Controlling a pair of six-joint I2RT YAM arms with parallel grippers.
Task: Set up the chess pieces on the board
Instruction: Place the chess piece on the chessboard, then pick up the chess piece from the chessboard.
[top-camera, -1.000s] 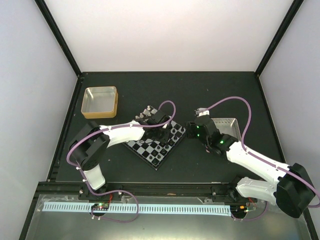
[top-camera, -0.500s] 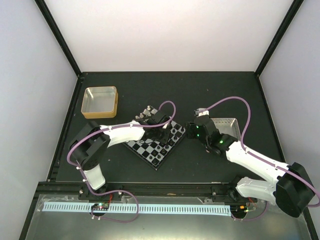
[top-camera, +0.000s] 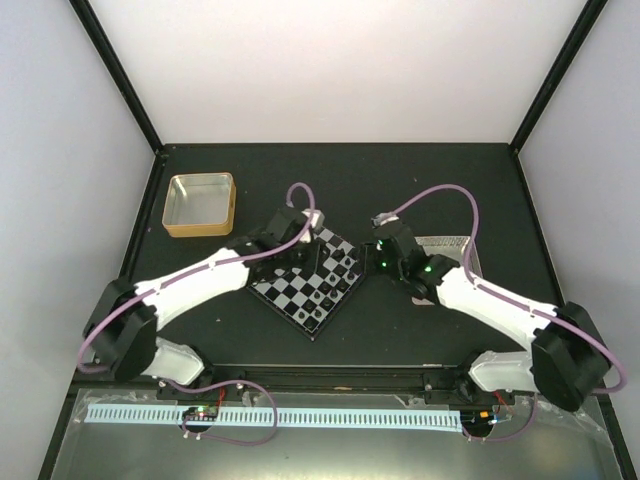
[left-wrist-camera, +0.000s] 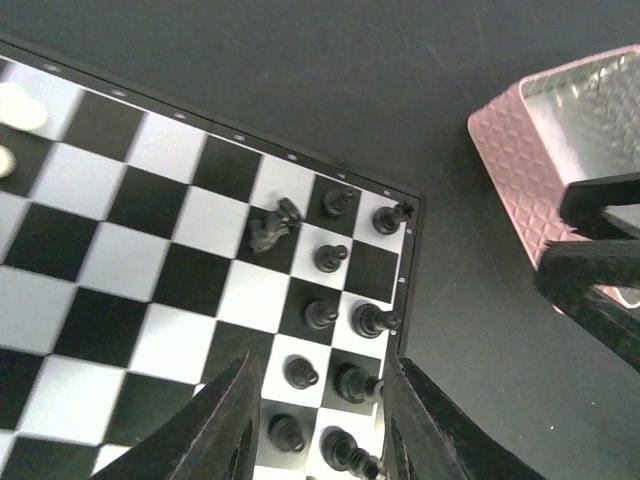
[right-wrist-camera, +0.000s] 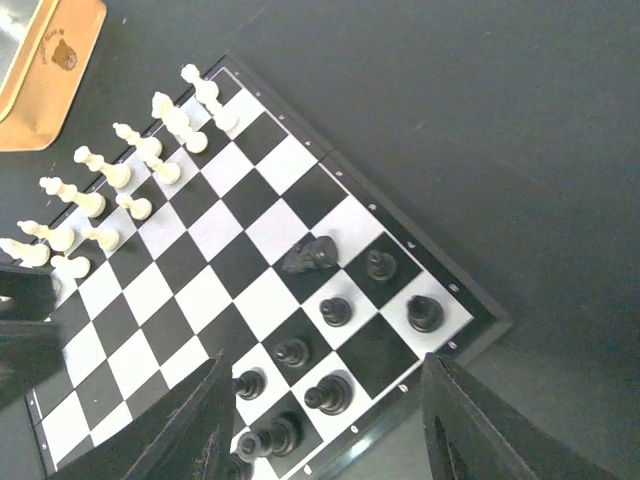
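Note:
The board (top-camera: 300, 300) lies at the table's middle. In the right wrist view, white chess pieces (right-wrist-camera: 120, 175) stand in two rows along its far left edge. Black pieces (right-wrist-camera: 335, 312) stand along the near right edge. One black piece (left-wrist-camera: 272, 225) lies tipped over on a square, also seen as the fallen piece (right-wrist-camera: 310, 255). My left gripper (left-wrist-camera: 322, 385) hovers open over the black pieces, holding nothing. My right gripper (right-wrist-camera: 328, 385) hangs open above the board's right corner, also holding nothing. From above, the left gripper (top-camera: 303, 255) and right gripper (top-camera: 375, 258) flank that corner.
A gold-rimmed tray (top-camera: 200, 205) sits at the back left of the dark table. A pink-rimmed tray (left-wrist-camera: 540, 150) stands just right of the board, partly under the right arm (top-camera: 480, 300). The right gripper's dark fingers (left-wrist-camera: 600, 250) show at the left wrist view's right edge.
The left gripper's jaws have opened and it has drawn back up and left a little over the board. The right gripper has shifted slightly left toward the board.

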